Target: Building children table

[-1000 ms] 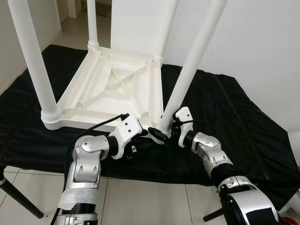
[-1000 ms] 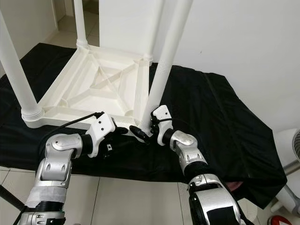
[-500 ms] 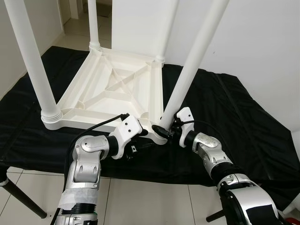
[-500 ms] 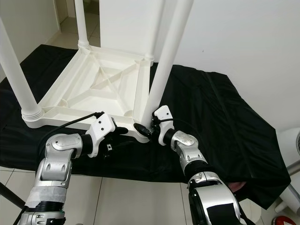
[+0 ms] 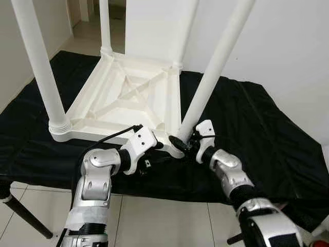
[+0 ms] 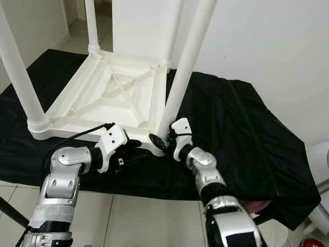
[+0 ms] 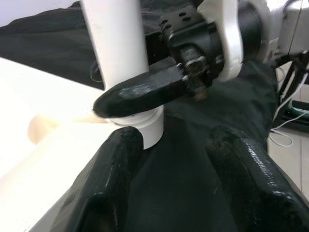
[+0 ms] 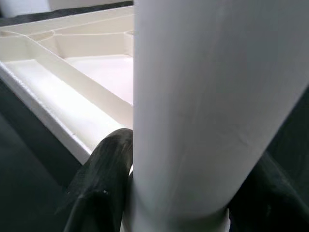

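A white children's table (image 5: 123, 98) lies upside down on a black cloth (image 5: 257, 123), with its legs pointing up. My right gripper (image 5: 184, 143) is shut on the base of the near right leg (image 5: 211, 77); its black fingers (image 8: 104, 174) press against both sides of that leg (image 8: 207, 96). My left gripper (image 7: 178, 164) is open and low over the cloth, just in front of the same corner. One of its fingers (image 7: 116, 169) lies beside the table's edge. The near left leg (image 5: 41, 67) stands in its socket.
The cloth-covered work surface ends at a front edge (image 5: 169, 188) right behind my forearms, with tiled floor (image 5: 154, 226) below. A black stand leg (image 5: 20, 216) slants down at the lower left. A white wall (image 5: 288, 46) rises behind on the right.
My right gripper's fingers have turned and shifted a little round the base of the near right leg. The left gripper has stayed put. The camera has shifted slightly.
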Tool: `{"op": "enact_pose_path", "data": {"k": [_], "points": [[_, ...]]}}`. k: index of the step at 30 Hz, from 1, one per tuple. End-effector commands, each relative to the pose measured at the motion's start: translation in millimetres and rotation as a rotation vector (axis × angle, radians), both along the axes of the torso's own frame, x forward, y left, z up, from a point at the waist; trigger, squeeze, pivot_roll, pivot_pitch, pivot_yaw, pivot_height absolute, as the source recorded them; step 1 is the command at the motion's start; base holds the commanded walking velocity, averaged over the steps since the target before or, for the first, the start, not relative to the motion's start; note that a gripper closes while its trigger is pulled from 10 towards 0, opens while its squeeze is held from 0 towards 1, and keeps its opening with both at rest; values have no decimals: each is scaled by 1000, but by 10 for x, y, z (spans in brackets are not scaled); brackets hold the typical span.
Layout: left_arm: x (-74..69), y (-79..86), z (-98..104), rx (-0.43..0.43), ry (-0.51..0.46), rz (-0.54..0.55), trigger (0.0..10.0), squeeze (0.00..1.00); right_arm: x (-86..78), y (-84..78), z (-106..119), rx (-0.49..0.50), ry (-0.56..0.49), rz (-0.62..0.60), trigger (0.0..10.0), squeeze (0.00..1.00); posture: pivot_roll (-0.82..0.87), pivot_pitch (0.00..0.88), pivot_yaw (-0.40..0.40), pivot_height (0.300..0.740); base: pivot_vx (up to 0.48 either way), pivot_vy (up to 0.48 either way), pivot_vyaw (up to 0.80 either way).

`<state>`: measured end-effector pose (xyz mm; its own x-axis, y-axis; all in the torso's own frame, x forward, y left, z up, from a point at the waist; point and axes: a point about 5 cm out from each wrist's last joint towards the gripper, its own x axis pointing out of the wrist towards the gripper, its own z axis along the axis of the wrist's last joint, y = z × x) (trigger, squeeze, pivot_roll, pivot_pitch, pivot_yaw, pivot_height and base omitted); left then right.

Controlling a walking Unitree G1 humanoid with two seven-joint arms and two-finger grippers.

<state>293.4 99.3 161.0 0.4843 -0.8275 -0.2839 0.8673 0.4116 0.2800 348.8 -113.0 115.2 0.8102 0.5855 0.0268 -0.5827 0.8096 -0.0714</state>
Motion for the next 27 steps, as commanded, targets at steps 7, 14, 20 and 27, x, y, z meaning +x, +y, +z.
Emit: {"op": "enact_pose_path", "data": {"k": [7, 14, 20, 27], "points": [[120, 71, 31, -38, -103, 292, 10000, 0, -216, 131, -171, 92, 94, -417, 10000, 0, 74, 0, -124, 740, 0, 0, 0], [93, 68, 18, -42, -96, 296, 10000, 0, -303, 199, -105, 102, 57, -479, 10000, 0, 69, 0, -126, 740, 0, 0, 0], [98, 71, 10, -41, -91, 296, 10000, 0, -297, -18, -17, 116, 21, -497, 10000, 1000, 74, 0, -132, 740, 0, 0, 0], [91, 71, 7, -40, -90, 298, 10000, 0, -234, -310, 109, 85, -10, -346, 10000, 1000, 74, 0, -132, 740, 0, 0, 0]]}}
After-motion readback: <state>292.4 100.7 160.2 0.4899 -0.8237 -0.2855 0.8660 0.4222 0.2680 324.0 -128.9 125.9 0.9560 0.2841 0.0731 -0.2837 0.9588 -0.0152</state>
